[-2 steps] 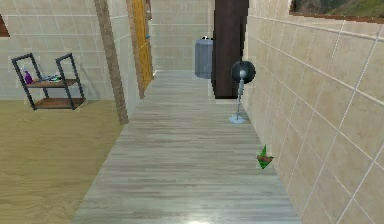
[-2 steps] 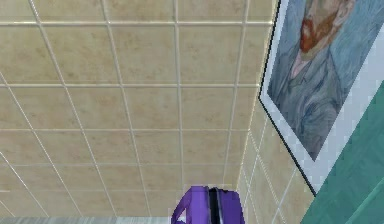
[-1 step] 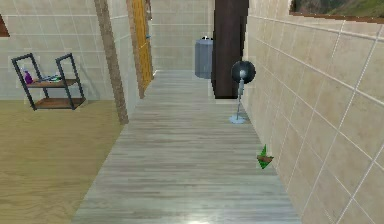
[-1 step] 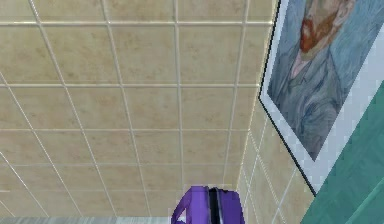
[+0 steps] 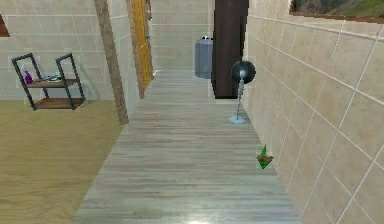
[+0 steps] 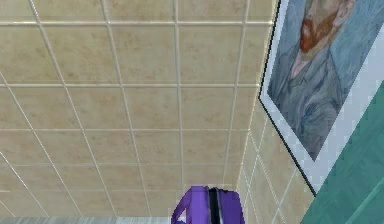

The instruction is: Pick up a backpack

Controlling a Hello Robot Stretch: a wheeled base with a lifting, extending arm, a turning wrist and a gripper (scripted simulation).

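The base is facing a grey-blue cylindrical shape (image 5: pixel 204 57) at 12 o'clock, likely risking clipping the standing fan (image 5: pixel 242 75) at 1 o'clock; whether the gripper is holding anything cannot be told.

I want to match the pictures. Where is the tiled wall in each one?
Forward view: the wall runs along the right side, past the fan.
Arm side view: the wall covers the left and middle, behind a purple thing.
Shared landmark: the beige tiles.
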